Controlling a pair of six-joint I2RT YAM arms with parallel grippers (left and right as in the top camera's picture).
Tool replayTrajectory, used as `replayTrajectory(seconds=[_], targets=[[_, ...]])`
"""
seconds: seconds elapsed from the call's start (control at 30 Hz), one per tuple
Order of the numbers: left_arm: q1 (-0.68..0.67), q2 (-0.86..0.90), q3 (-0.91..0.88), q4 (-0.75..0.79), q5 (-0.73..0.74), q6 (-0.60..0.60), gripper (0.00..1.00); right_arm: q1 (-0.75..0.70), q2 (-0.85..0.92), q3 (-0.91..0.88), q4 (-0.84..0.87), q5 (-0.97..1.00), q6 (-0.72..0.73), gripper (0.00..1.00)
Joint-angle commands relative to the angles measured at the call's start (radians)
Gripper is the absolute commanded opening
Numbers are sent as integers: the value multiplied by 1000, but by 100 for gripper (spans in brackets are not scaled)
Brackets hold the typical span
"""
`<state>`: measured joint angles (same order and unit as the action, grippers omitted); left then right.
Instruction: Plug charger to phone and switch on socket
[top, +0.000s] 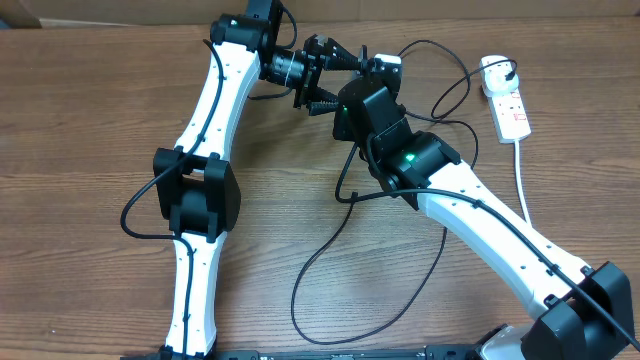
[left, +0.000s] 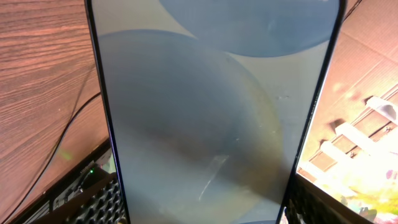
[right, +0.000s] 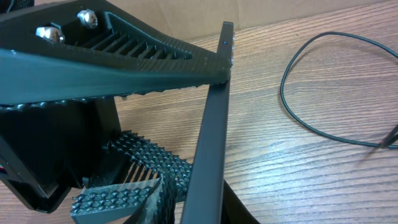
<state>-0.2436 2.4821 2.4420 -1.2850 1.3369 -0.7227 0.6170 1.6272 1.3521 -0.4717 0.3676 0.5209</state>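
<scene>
Phone (left: 199, 112), side edges pinched between left jaws

Overhead: we note the left arm (top: 195, 190) over the left half of the table (top: 90, 260), bent rightward at the far edge. The right arm (top: 500, 225) reaches from the near right corner to far centre. There the left gripper (top: 335, 75) sits just left of the right gripper (top: 360, 95).

The phone (left: 205, 112) stands between the left gripper's fingers (right: 124, 56), one finger touching each side edge.

The socket (top: 508, 100) lies far right, well apart from both grippers. Its cord (top: 519, 170) trails toward the near edge, right of the right arm. The plug adapter (top: 497, 68) sits in the socket's far end. The charger cable (top: 294, 300) loops on the table between the arms.
</scene>
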Motion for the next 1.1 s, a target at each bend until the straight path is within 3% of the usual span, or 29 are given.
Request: replayTrajectory(seconds=[0.0, 0.23, 0.47, 0.93, 1.07], targets=[[-11, -6, 31, 4, 26, 27, 73, 5, 3, 22, 6, 3, 3, 17], [-11, -6, 31, 19, 13, 28, 76, 5, 3, 22, 6, 2, 3, 11], [-11, -6, 31, 63, 12, 28, 100, 5, 3, 24, 6, 2, 3, 6], [30, -6, 32, 191, -116, 40, 100, -27, -28, 80, -97, 126, 8, 5], [76, -11, 32, 204, -113, 105, 100, -90, -31, 104, -167, 83, 111, 4]])
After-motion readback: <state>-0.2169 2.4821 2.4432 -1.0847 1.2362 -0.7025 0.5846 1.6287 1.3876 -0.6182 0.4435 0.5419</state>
